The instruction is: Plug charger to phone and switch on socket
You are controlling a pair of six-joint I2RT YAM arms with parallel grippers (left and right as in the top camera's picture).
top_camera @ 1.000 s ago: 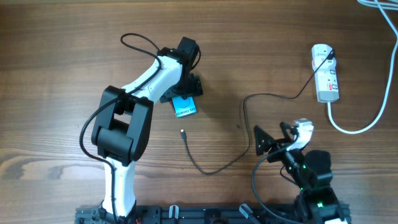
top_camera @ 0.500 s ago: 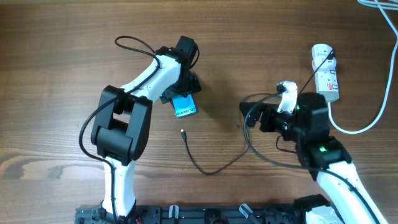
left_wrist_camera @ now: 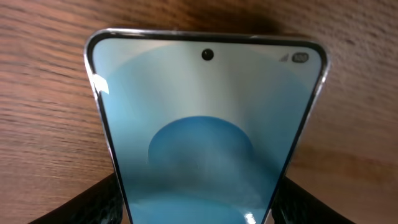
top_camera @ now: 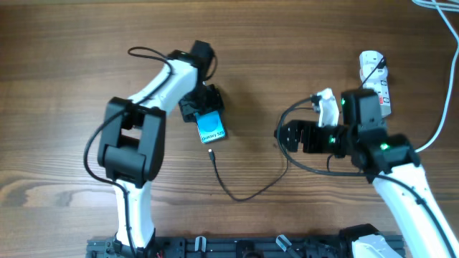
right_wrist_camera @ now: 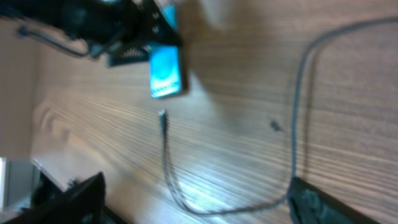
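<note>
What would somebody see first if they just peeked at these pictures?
Probably the phone with its bright blue screen, left of centre, between the fingers of the left gripper. Next, the thin black charger curling across the wooden table, its tip just below the phone and not plugged in.

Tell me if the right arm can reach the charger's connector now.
Probably yes: the right gripper stands open, and bare table separates it from the connector, lying free near the phone.
</note>
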